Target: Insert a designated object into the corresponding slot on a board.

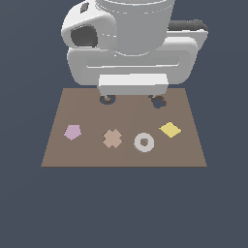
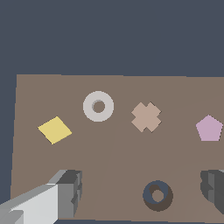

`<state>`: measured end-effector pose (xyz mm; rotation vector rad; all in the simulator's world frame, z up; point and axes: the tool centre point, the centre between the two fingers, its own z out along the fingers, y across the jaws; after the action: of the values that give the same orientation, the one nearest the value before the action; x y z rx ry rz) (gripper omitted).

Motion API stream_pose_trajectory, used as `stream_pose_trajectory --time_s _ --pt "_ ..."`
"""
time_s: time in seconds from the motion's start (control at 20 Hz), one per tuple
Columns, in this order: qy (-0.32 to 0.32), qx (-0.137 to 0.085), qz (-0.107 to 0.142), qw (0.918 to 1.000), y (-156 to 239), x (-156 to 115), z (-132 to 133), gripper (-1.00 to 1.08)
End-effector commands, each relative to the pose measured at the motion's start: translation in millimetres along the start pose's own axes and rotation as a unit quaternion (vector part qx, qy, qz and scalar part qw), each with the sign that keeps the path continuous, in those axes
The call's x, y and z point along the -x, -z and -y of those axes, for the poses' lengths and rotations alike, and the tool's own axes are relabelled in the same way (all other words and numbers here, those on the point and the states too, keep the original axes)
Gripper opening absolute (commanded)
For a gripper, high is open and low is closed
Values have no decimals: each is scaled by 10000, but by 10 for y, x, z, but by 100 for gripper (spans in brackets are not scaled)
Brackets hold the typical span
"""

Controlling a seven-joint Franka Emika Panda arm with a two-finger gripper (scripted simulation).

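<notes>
The light-grey ring (image 1: 144, 142) lies flat on the brown board (image 1: 87, 155), between the tan cross (image 1: 112, 139) and the yellow diamond (image 1: 170, 129). It also shows in the wrist view (image 2: 98, 106). The ring-shaped slot (image 2: 157, 195) with its brown centre sits near the board's far edge, partly under my hand in the exterior view (image 1: 107, 100). The dark lobed hole (image 1: 158, 101) is to its right in the exterior view. My gripper (image 2: 140, 192) is open and empty, above the slot side of the board and apart from the ring.
A pink pentagon (image 1: 72, 131) lies at the exterior view's left of the board, and shows in the wrist view (image 2: 209, 128). The arm's white body (image 1: 131, 43) looms over the board's far edge. Dark floor surrounds the board.
</notes>
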<state>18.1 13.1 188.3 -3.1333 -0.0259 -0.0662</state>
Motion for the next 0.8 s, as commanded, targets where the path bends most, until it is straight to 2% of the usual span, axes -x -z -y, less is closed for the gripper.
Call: stream_pose_trajectory --time_s 0.0,0.4,0.75 --pt "0 0 0 10000 0 0 0 100" --pt "-179 7 9 9998 -69 -18 34 100" --pt "-638 24 32 9980 -248 -71 117 100"
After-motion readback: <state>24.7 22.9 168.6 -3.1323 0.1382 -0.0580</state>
